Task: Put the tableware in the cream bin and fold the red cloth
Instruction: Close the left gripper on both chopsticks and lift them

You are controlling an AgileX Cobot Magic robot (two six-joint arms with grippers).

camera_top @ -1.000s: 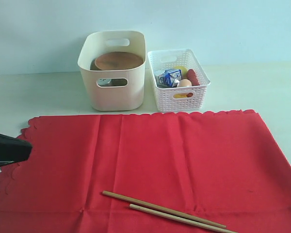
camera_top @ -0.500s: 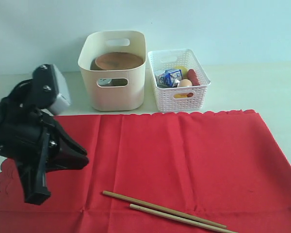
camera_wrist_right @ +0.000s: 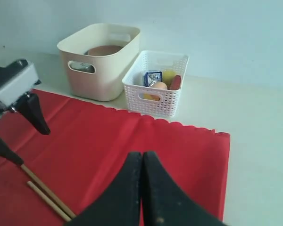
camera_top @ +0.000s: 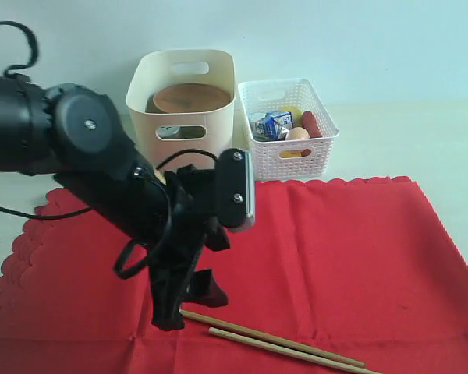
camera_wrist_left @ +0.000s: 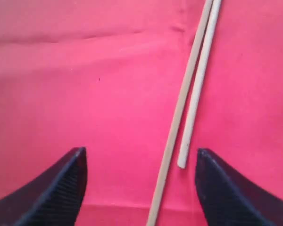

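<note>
- chopsticks [camera_top: 273, 341]: two long pale wooden ones lying side by side on the near edge of the red cloth [camera_top: 335, 257], almost touching, ends staggered.
- left gripper [camera_top: 191, 308]: hangs just above their left ends, jaws spread wide, nothing held. The wrist view shows both chopsticks in the gap between the fingers [camera_wrist_left: 47, 188], closer to one side.
- step in hand, probably: pick up the chopsticks. Best to centre both in the gap, drop until the tips nearly meet the fabric, then close across both at once. A hold nearer their middle should tip less. Risks: one rolls out, or the cloth gets pinched too.
- right gripper [camera_wrist_right: 142, 155]: jaws pressed together, empty, above the right part of the cloth; not seen in the exterior view.
- red cloth: spread flat, scalloped edge, a few creases, not folded yet.
- far side: cream bin [camera_top: 183, 148] on the table behind the cloth, with a brown plate [camera_top: 191, 97] on top inside it.
- white basket [camera_top: 292, 160]: just right of the bin, holds food.
</note>
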